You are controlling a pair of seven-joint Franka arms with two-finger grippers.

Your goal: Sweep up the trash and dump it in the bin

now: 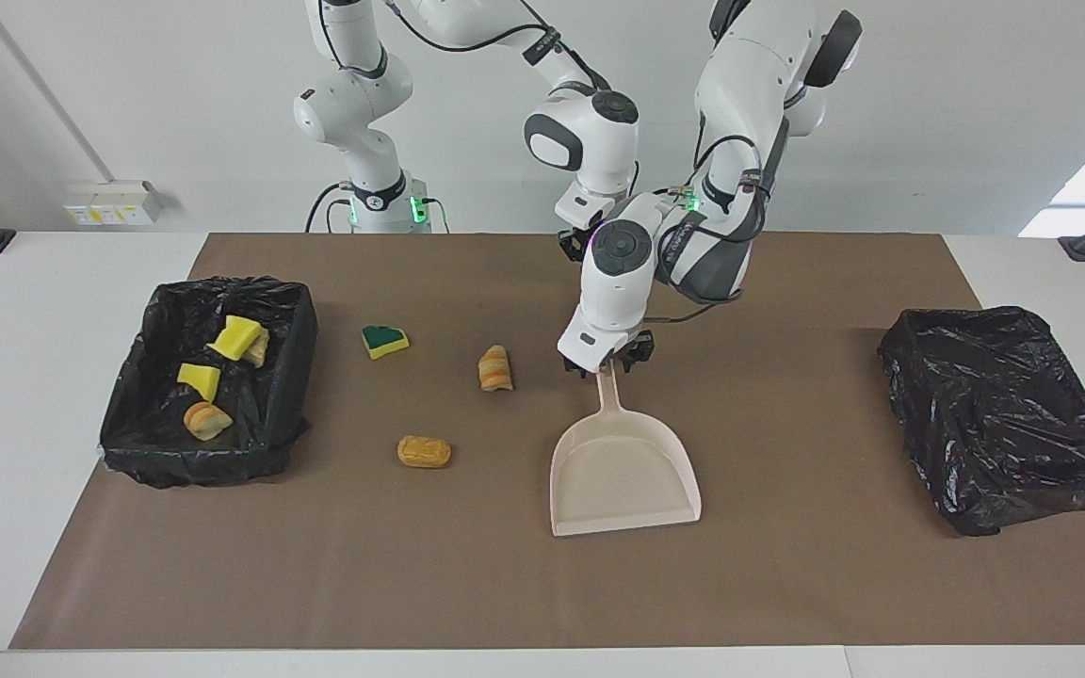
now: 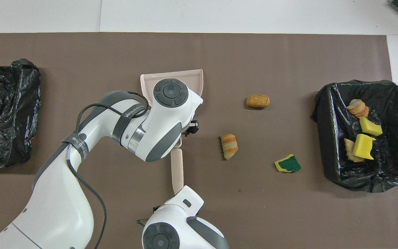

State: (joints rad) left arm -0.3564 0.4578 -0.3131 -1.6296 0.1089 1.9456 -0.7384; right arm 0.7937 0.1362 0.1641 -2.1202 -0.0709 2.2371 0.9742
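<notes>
The beige dustpan (image 1: 623,471) lies flat mid-mat, its handle (image 2: 177,169) pointing toward the robots. My left gripper (image 1: 610,363) hovers over the handle with its fingers spread to either side of it; the overhead view (image 2: 189,128) shows it a little above the handle. Three scraps lie loose on the mat toward the right arm's end: a green-topped sponge (image 1: 384,340), a striped bread lump (image 1: 495,368) and an orange bread lump (image 1: 424,451). Several more scraps, yellow sponges (image 1: 237,336) and bread, lie in the black-lined bin (image 1: 302,377). My right gripper (image 1: 573,247) holds the end of the dustpan's handle.
A second bin wrapped in a black bag (image 1: 1004,414) stands at the left arm's end of the table. The brown mat (image 1: 787,584) covers most of the tabletop. The left arm's wrist hides part of the dustpan (image 2: 147,77) in the overhead view.
</notes>
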